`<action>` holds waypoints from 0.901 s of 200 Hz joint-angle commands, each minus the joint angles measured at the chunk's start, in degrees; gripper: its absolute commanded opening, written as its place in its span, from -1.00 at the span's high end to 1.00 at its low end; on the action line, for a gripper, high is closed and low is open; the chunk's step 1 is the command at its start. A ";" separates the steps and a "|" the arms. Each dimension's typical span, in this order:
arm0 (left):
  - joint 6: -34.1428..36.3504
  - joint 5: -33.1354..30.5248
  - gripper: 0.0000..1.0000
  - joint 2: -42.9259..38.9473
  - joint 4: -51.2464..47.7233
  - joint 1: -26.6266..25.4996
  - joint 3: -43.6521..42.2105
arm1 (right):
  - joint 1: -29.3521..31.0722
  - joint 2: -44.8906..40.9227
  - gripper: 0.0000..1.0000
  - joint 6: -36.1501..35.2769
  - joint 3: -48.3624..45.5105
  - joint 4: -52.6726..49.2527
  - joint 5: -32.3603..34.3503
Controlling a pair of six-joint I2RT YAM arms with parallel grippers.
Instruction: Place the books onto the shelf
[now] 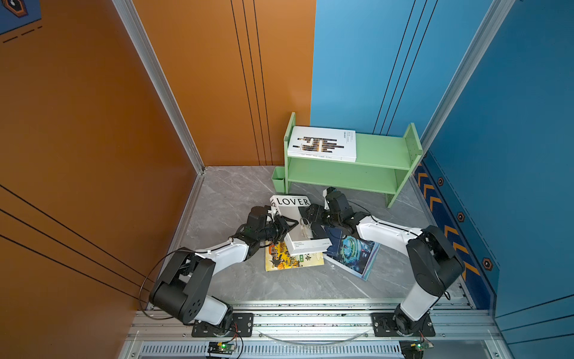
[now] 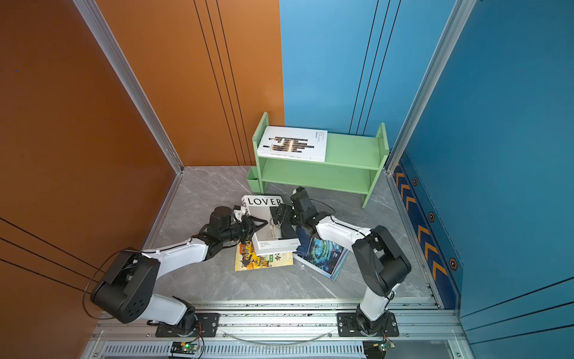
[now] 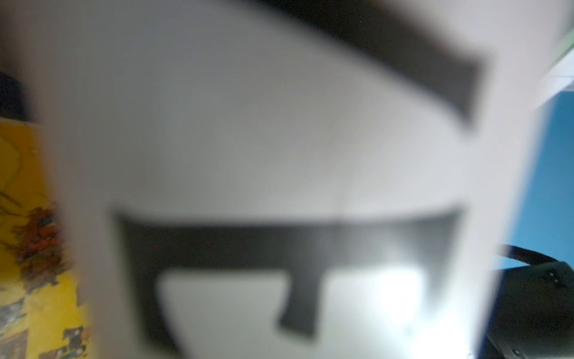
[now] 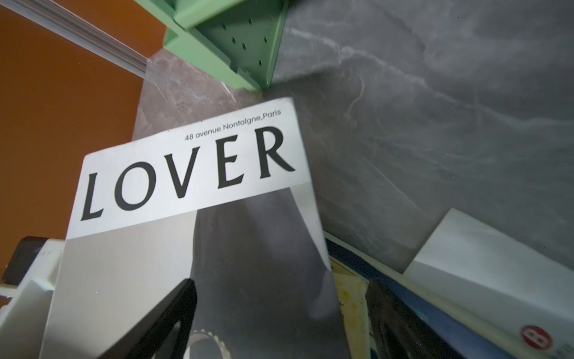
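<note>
1. Grey marbled tabletop (image 1: pixel 236 199) lies under the thick white LOVER book (image 1: pixel 292 202); we see black lettering above a grey photo; its near end is held up above the yellow illustrated book (image 1: pixel 289 262), in front of the green shelf (image 1: pixel 372 152).
2. We find the left gripper (image 1: pixel 287 224) clamped on the book's left edge; the right gripper (image 1: pixel 307 217) has its jaws apart over the right edge.

Grey marble tabletop (image 1: pixel 233 192), orange wall (image 1: pixel 77 124), blue wall (image 1: pixel 357 62), alu rail (image 1: pixel 310 323); poss. PCB (image 1: pixel 221 345) w/ green LED.
</note>
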 commanded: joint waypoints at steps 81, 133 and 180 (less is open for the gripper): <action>16.41 1.70 0.46 -17.55 -14.16 4.85 18.43 | -7.32 -27.68 -1.00 -4.38 -0.41 -5.61 1.65; 13.50 1.68 0.46 -5.61 4.08 3.21 33.89 | -12.25 -33.46 -1.00 9.38 -5.68 9.60 -12.38; 6.69 -5.16 0.47 8.38 17.79 -0.23 44.18 | -10.90 -36.54 -0.99 17.68 -10.55 22.66 -12.51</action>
